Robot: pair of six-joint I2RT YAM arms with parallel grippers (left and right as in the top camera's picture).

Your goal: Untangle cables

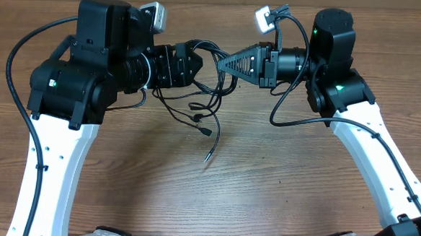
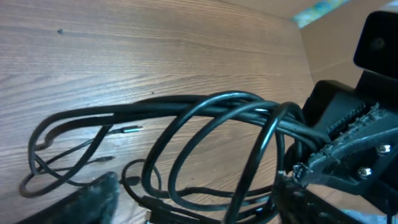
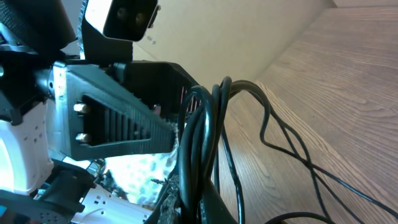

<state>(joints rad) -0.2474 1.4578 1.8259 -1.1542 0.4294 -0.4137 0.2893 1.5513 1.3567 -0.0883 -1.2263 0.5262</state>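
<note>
Cables [image 2: 249,107], thin black cords with small plugs, hang bunched between our two hands above the brown wooden tabletop [image 1: 287,180]. Our left hand [image 1: 192,63] is closing on one side of the bundle and our right hand [image 1: 223,62] grasps the other. Loose ends trail down, a silver-tipped plug [image 1: 208,156] lowest.

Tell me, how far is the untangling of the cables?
Done: nothing visibly; the cables are one tangled bundle. In hand: only the right pincer appears to grip it above the table. Left: pull each cord free; only loose plug ends hang out.
</note>
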